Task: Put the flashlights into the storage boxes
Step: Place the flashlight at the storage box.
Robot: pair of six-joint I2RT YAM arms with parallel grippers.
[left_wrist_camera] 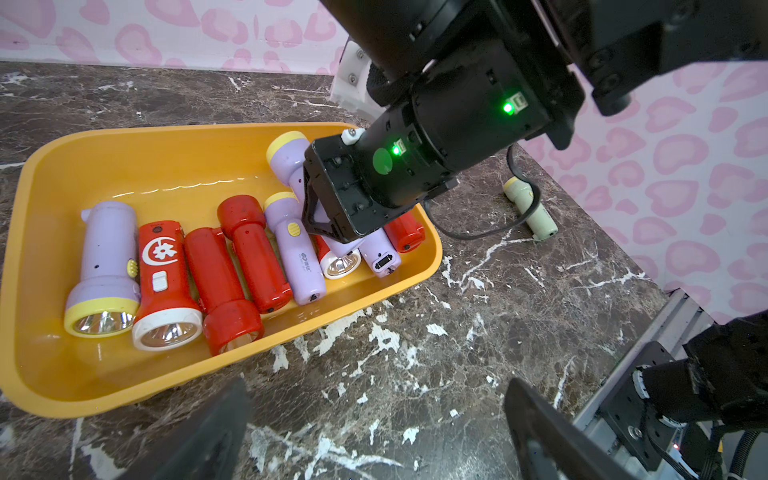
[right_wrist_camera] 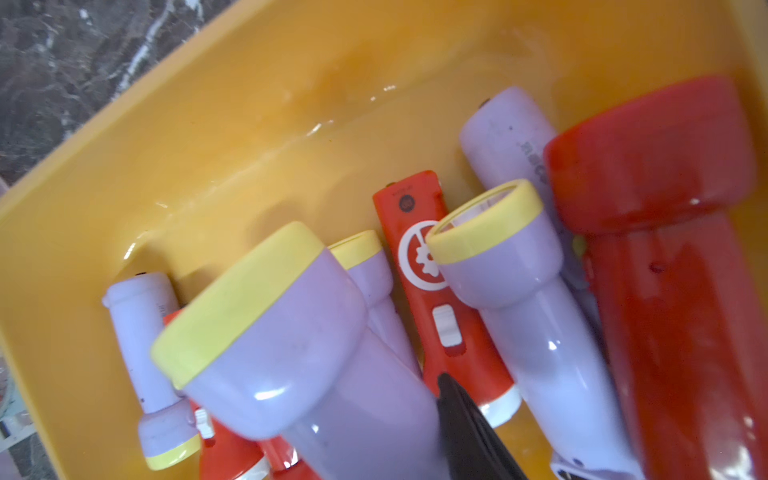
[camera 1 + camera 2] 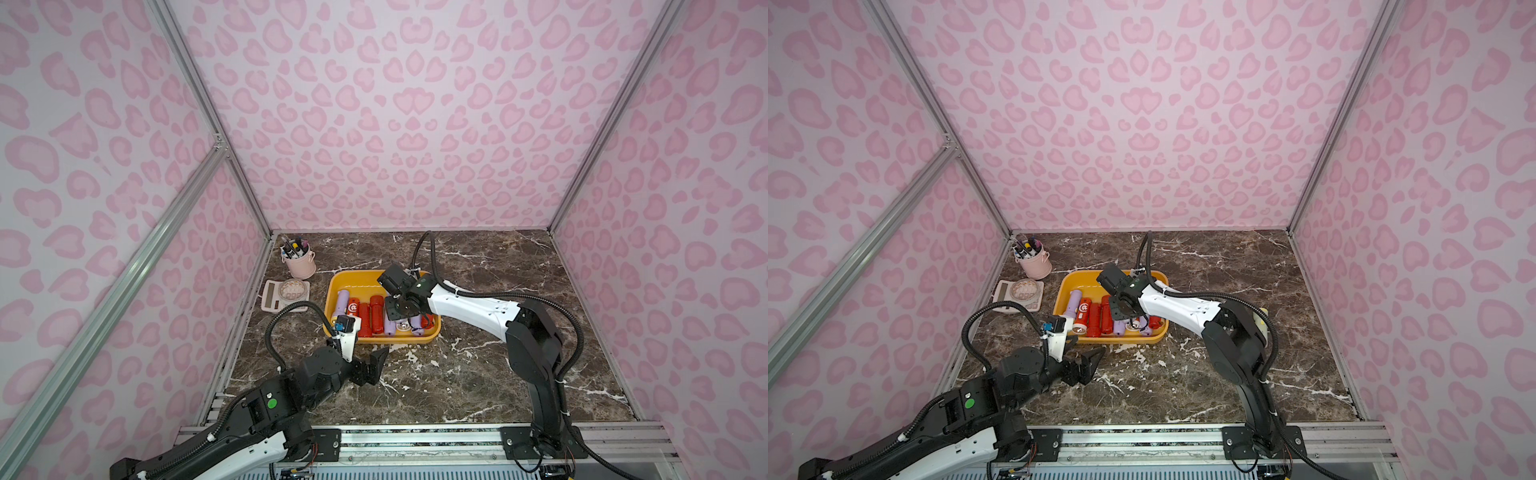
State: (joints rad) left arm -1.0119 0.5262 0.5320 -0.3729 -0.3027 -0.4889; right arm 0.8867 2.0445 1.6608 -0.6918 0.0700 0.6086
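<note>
The yellow storage box [image 3: 341, 286] [image 3: 1070, 282] sits left of centre on the marble table and holds several red and lilac flashlights [image 1: 166, 274] [image 2: 432, 266]. My right gripper [image 3: 398, 316] [image 3: 1120, 316] [image 2: 374, 407] hangs over the box's right half. It is shut on a lilac flashlight with yellow trim [image 1: 286, 160] [image 2: 286, 345], and one black finger [image 2: 469, 432] shows beside the body. A pale green flashlight [image 1: 530, 208] [image 3: 1261, 321] lies on the table right of the box. My left gripper [image 3: 374, 365] [image 3: 1089, 362] [image 1: 376, 415] stands open over bare marble in front of the box.
A pink cup of marker pens [image 3: 299, 262] stands at the back left. Beside it, a beige calculator [image 3: 272, 300] has a small dish [image 3: 294, 289] on it. Patterned walls close three sides, and an aluminium rail [image 3: 415, 440] runs along the front.
</note>
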